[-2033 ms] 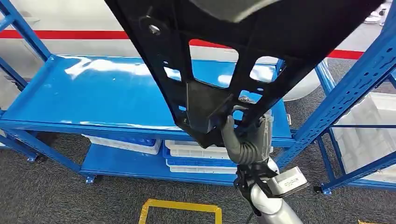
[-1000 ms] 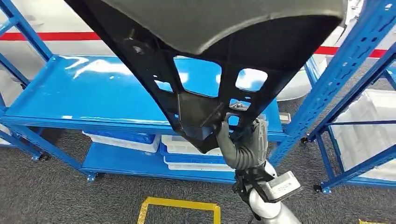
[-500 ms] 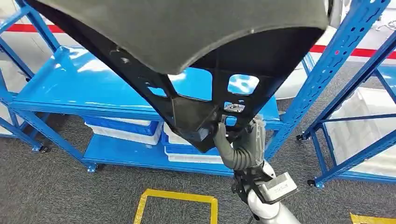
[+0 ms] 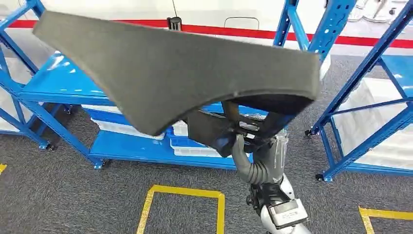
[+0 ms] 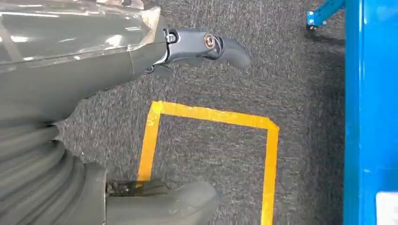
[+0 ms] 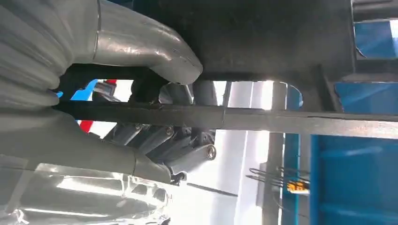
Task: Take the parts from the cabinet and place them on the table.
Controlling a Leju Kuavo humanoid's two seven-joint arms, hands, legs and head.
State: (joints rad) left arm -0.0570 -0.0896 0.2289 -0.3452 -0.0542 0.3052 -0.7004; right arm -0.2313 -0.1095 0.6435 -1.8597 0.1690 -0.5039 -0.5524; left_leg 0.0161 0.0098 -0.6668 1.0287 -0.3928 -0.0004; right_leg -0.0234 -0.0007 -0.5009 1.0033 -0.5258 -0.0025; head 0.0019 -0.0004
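A large black panel part (image 4: 185, 73) with a grey padded face is held up in front of me and spans most of the head view. Its narrow black lower end sits in my right hand (image 4: 255, 158), which grips it from below. In the right wrist view the thumb (image 6: 141, 56) presses on the black frame (image 6: 281, 28) and the darker fingers curl round a thin rib. My left hand (image 5: 56, 84) hangs over the carpet with its fingers apart and nothing in it.
A blue shelf rack (image 4: 53, 83) stands behind the part, with white bins (image 4: 124, 129) on its lower shelf. Another blue rack (image 4: 370, 141) is at the right. Yellow tape (image 4: 185, 192) marks a square on the grey carpet just ahead.
The whole picture has shifted, so the camera has moved. The part has tilted, and its grey padded face now hides the cut-out black underside. My right hand keeps its grip.
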